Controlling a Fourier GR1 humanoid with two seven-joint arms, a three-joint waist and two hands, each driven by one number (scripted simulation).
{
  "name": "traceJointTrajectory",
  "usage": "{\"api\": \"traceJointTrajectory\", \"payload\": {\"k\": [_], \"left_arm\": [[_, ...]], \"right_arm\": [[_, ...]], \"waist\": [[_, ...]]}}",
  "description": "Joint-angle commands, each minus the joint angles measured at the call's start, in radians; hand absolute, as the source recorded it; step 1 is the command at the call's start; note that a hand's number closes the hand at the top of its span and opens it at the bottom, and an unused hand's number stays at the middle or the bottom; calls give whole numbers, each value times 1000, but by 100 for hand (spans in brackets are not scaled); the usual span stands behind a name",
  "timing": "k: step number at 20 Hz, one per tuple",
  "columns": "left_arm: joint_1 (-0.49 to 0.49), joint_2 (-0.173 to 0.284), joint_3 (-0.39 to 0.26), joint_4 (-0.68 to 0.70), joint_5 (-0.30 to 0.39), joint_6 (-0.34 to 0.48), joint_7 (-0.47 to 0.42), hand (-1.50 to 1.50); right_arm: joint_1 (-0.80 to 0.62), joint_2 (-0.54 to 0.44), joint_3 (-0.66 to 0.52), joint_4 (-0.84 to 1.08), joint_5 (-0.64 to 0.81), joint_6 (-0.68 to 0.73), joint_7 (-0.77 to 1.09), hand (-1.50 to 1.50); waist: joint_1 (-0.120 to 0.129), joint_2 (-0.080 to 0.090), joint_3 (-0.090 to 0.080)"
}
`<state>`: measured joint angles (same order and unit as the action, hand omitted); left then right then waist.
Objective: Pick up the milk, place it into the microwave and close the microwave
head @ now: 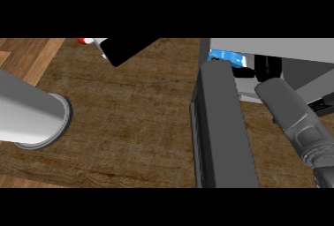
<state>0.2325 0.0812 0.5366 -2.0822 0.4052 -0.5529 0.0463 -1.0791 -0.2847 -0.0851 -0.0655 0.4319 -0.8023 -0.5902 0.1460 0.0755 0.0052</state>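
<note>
At the left, a large grey-white cylinder stands on the wooden desk point(130, 132); the left hand is out of view. Near the middle, the microwave's dark open door point(222, 128) stands edge-on, and just past its top end the blue milk carton point(225, 56) sits inside the microwave point(274, 48). At the right, the right forearm point(294, 117) reaches into the cavity beside the carton; whether the right hand point(264, 70) is open or closed cannot be told.
</note>
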Motion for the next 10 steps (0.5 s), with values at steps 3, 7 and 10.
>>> {"api": "traceJointTrajectory", "payload": {"k": [3, 7, 10], "left_arm": [[-29, 2, -32, 31, -28, -20, -14, -150], [-36, 19, -53, 72, -54, -53, -19, -150], [-38, 6, -88, 60, -54, -72, -22, -150]], "right_arm": [[-18, 15, 8, -15, 8, 63, -53, -150], [-16, 35, -13, -25, -14, 136, -97, -150], [-33, 39, -31, -22, -34, 210, -103, -150]], "waist": [[6, 3, 1], [-8, -1, 1], [-9, -7, 1]]}}
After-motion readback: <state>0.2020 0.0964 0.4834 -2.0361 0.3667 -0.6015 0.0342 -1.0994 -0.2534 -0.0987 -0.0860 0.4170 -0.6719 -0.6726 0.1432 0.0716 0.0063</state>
